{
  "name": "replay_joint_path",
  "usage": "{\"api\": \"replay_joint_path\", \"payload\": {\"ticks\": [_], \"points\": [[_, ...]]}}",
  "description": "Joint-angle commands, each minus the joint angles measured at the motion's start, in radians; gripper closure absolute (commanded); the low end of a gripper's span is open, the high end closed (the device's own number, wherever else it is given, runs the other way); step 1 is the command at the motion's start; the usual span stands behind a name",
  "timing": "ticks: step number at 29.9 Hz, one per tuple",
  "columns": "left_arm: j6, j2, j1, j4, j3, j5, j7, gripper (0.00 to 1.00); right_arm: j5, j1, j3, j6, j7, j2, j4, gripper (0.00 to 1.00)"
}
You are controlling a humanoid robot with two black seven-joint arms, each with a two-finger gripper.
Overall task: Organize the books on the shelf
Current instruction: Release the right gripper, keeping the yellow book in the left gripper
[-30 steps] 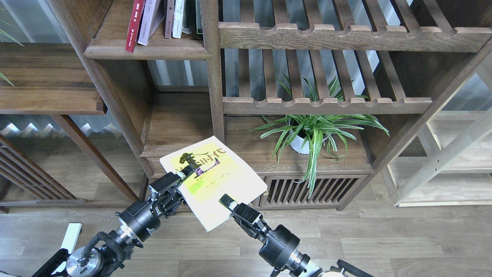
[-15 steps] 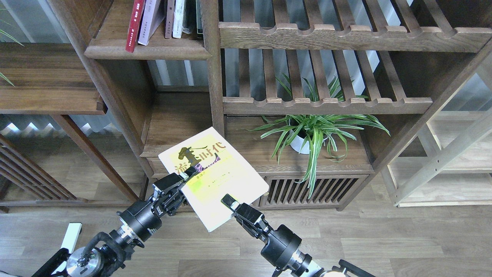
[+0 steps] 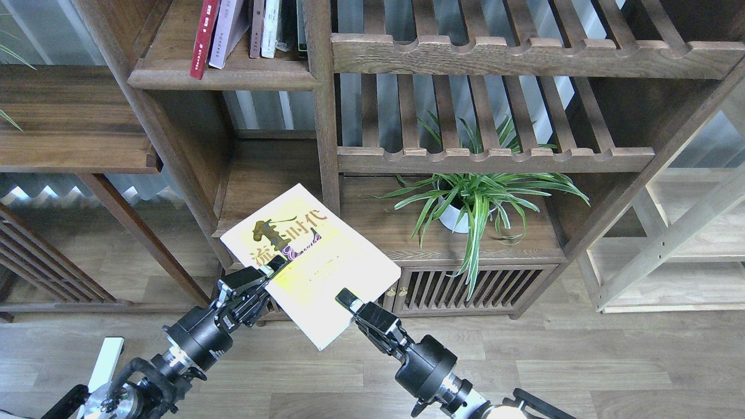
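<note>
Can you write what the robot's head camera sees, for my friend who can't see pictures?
Two black robot arms hold a yellow-green book between them, the left gripper and right gripper each pinching an edge. Behind stands a dark wooden bookcase, with books on its top shelf and a potted plant inside.

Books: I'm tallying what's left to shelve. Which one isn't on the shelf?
The yellow-green book, held face-up between both tools in front of the bookcase. The others, red and white among them, stand on the upper shelf.
</note>
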Motion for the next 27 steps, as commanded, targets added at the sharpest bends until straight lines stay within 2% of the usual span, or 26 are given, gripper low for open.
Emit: {"api": "replay_joint_path", "payload": {"ticks": [1, 8, 9, 12, 15, 22, 27], "points": [[0.000, -0.002, 0.009, -0.001, 0.005, 0.002, 0.000, 0.97, 0.002, 0.008, 0.000, 0.000, 0.003, 0.006, 0.000, 0.95], [0.000, -0.002, 0.027, -0.003, -0.003, 0.002, 0.000, 0.97, 0.003, 0.006, 0.009, 0.000, 0.004, -0.009, -0.003, 0.91], [0.000, -0.002, 0.027, -0.003, -0.003, 0.002, 0.000, 0.98, 0.002, 0.005, 0.017, 0.000, 0.004, -0.010, -0.006, 0.88], [0.000, -0.003, 0.024, -0.004, -0.007, 0.003, 0.000, 0.98, 0.002, 0.003, 0.046, 0.000, 0.003, -0.020, -0.012, 0.61], [0.000, -0.002, 0.015, -0.006, -0.009, 0.011, 0.000, 0.98, 0.002, -0.009, 0.100, 0.000, 0.003, -0.055, -0.015, 0.44], [0.000, 0.021, -0.004, -0.016, -0.009, 0.038, 0.000, 0.98, 0.008, -0.015, 0.172, 0.000, 0.006, -0.112, -0.054, 0.22], [0.000, 0.096, 0.004, -0.108, -0.014, 0.181, 0.000, 0.99, 0.026, -0.018, 0.247, 0.000, 0.007, -0.121, -0.112, 0.19]]}}
